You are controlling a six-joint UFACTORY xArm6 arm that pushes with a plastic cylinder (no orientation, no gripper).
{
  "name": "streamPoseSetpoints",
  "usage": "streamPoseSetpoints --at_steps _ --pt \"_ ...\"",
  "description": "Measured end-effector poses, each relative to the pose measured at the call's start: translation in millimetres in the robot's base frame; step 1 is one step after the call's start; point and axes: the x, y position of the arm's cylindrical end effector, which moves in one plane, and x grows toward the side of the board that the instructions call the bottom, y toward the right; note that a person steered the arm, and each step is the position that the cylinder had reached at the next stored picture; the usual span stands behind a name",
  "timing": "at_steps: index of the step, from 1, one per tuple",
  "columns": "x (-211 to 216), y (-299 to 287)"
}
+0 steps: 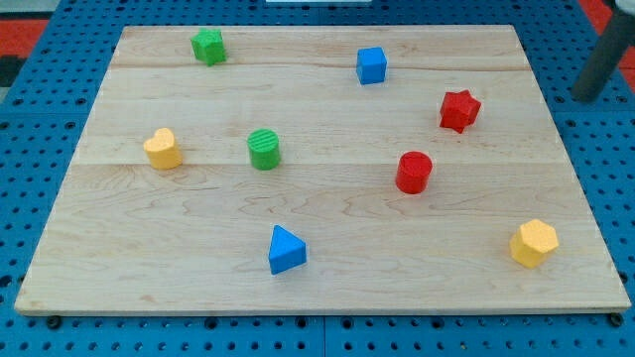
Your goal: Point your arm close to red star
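The red star [459, 110] lies on the wooden board [327, 288] at the view's upper right. My rod comes in from the view's top right corner, and my tip [585, 97] is off the board's right edge over the blue pegboard. It stands well to the right of the red star, apart from every block.
A red cylinder [414, 172] lies below and left of the star. A blue cube [371, 65] is at the top centre, a green star-like block [208, 46] at the top left, a green cylinder [264, 149], a yellow heart-like block [162, 149], a blue triangle [286, 250], and a yellow hexagon [534, 243].
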Motion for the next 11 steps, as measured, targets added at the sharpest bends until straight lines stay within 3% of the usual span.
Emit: streamPoseSetpoints --at_steps 1,2,4,9,10,11 --pt "80.5 -75.4" --pt "89.4 -118.0" --pt "99.4 -118.6" --pt "96.7 -104.3" --pt "37.0 -157.7" --pt "13.4 -105.0"
